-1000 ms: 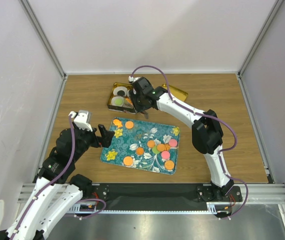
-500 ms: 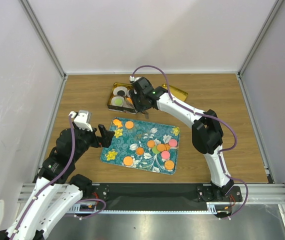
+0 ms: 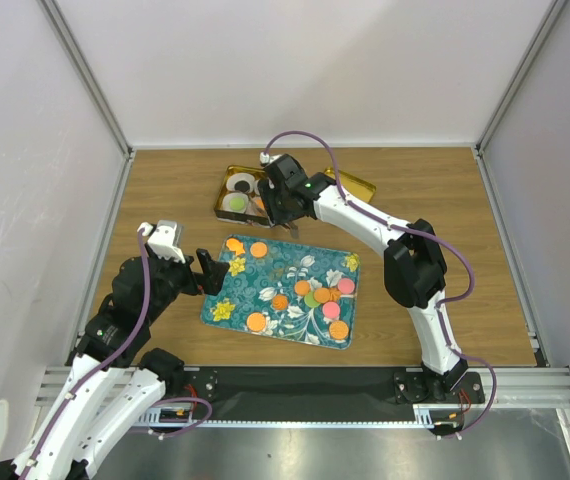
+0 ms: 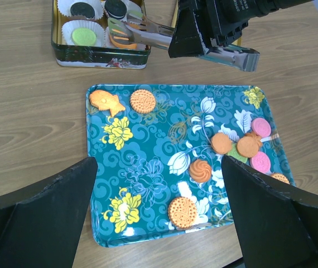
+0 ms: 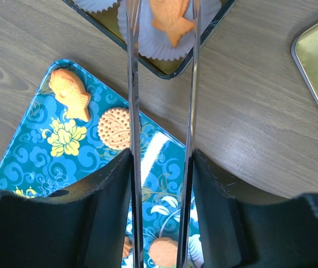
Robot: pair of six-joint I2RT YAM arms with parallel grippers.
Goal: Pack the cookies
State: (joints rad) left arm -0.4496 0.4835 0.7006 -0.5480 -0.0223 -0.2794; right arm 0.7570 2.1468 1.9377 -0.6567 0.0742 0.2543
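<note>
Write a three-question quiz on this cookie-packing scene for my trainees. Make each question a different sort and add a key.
1. True or false: the left hand grips a cookie.
2. Which tool does the right hand hold? A. a spoon B. metal tongs C. a brush
3. Fill in the blank: the fish-shaped cookie between the tong tips lies in a white paper ____ inside the tin.

Key:
1. False. It is open and holds nothing.
2. B
3. cup
</note>
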